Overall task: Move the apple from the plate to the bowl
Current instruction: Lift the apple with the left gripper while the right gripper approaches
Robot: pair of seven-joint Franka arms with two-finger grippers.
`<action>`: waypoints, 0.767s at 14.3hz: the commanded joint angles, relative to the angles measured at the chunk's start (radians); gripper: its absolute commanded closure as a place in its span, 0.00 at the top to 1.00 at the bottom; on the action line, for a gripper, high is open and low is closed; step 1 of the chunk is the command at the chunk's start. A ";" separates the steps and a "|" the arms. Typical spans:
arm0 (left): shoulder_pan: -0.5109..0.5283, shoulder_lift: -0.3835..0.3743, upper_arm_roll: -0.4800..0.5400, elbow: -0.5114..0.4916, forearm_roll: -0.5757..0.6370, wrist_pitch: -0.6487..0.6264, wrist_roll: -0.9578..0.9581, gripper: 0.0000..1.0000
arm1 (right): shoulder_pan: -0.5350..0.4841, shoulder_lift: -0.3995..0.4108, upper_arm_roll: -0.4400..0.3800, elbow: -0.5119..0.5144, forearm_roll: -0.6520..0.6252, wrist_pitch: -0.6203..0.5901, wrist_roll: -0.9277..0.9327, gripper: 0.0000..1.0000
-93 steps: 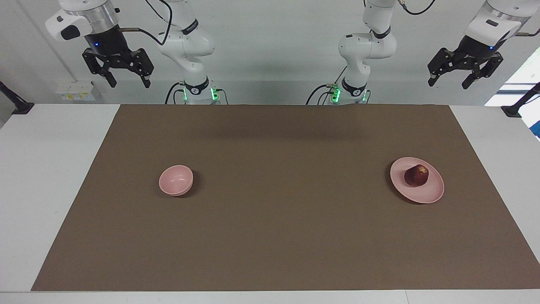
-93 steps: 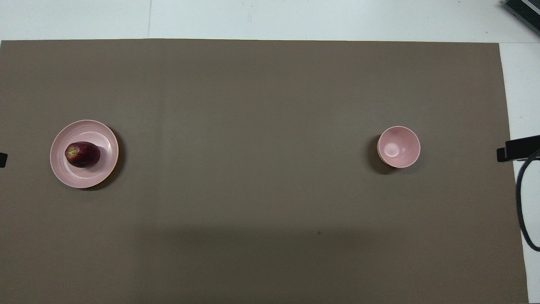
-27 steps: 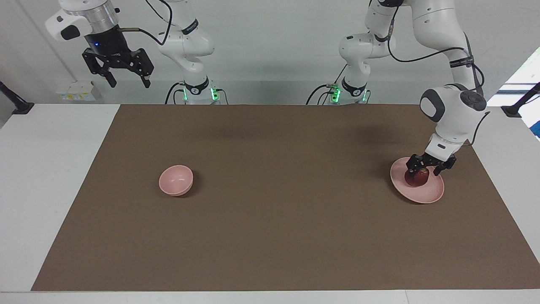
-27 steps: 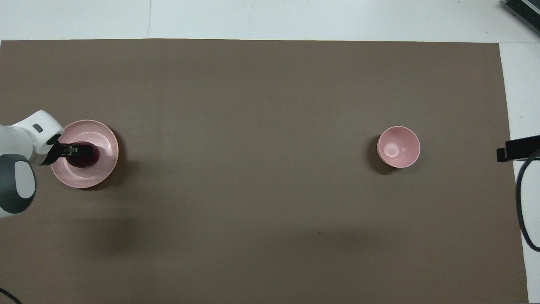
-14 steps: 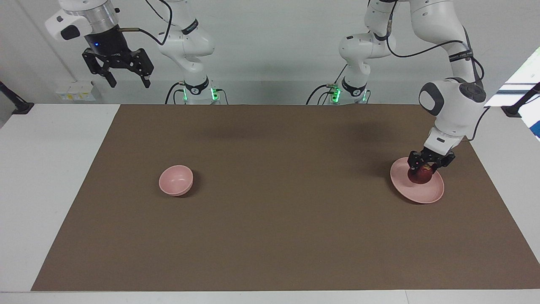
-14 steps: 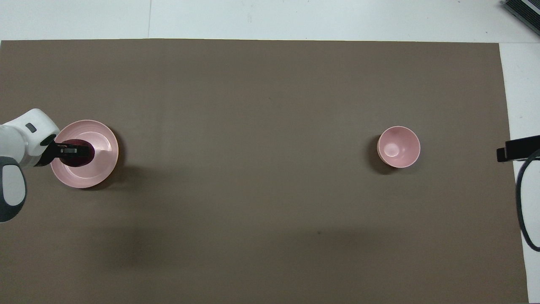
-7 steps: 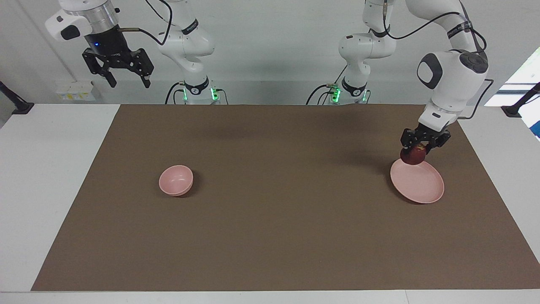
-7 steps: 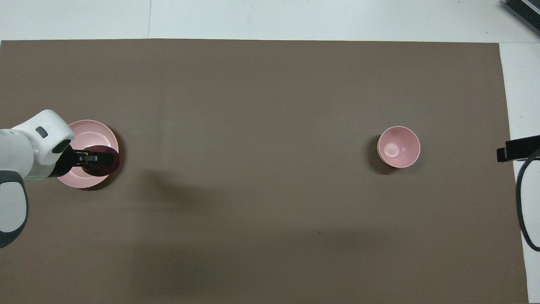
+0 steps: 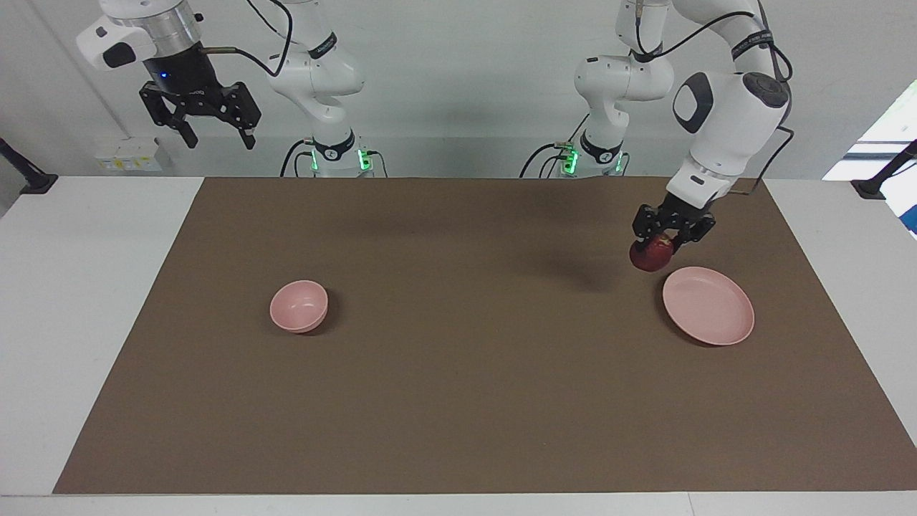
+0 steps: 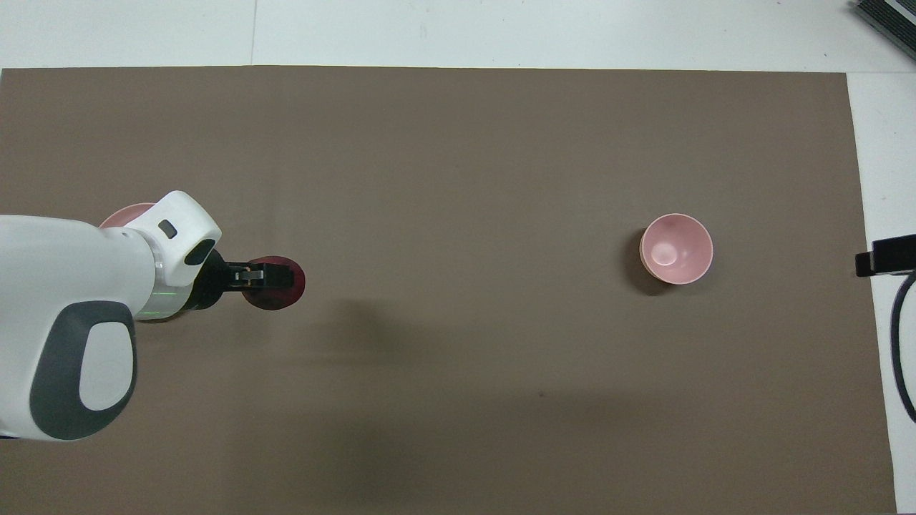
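Observation:
My left gripper is shut on the dark red apple and holds it in the air over the brown mat, just off the plate's edge on the side toward the bowl. The flat pink plate lies bare at the left arm's end of the table; in the overhead view only a sliver of the plate shows past my arm. The small deep pink bowl stands with nothing in it toward the right arm's end. My right gripper waits open, raised high above the table's corner.
A brown mat covers most of the white table. Black clamps sit at the table's ends, and a cable loop hangs at the right arm's end.
My left gripper closed on the apple, lifted it off the plate and has carried it up and toward the bowl's end. The plate now lies bare. The right arm has not moved.

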 commanded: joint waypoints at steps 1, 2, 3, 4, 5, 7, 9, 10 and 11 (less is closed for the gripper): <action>-0.055 -0.004 0.017 0.022 -0.121 0.007 -0.024 0.00 | 0.001 -0.011 0.003 -0.005 0.005 -0.027 -0.002 1.00; -0.058 -0.001 0.008 0.031 -0.166 0.009 -0.022 0.00 | 0.009 -0.011 0.009 -0.010 0.005 -0.021 0.007 1.00; -0.058 0.001 -0.008 0.034 -0.190 0.021 -0.022 0.00 | 0.012 -0.006 0.014 -0.017 0.008 -0.009 0.030 1.00; -0.063 0.001 -0.018 0.034 -0.227 0.042 -0.022 0.00 | 0.031 0.000 0.017 -0.033 0.020 0.013 0.070 1.00; -0.069 0.001 -0.032 0.034 -0.268 0.064 -0.022 0.00 | 0.051 0.012 0.017 -0.048 0.045 0.045 0.120 1.00; -0.070 0.001 -0.049 0.034 -0.351 0.094 -0.022 0.00 | 0.073 0.052 0.017 -0.069 0.105 0.115 0.206 1.00; -0.070 0.001 -0.075 0.034 -0.404 0.137 -0.021 0.00 | 0.096 0.090 0.017 -0.079 0.134 0.187 0.269 1.00; -0.070 0.002 -0.090 0.033 -0.431 0.172 -0.021 0.00 | 0.110 0.110 0.017 -0.079 0.146 0.212 0.300 1.00; -0.070 0.002 -0.112 0.031 -0.456 0.212 -0.022 0.00 | 0.113 0.131 0.017 -0.079 0.165 0.231 0.332 1.00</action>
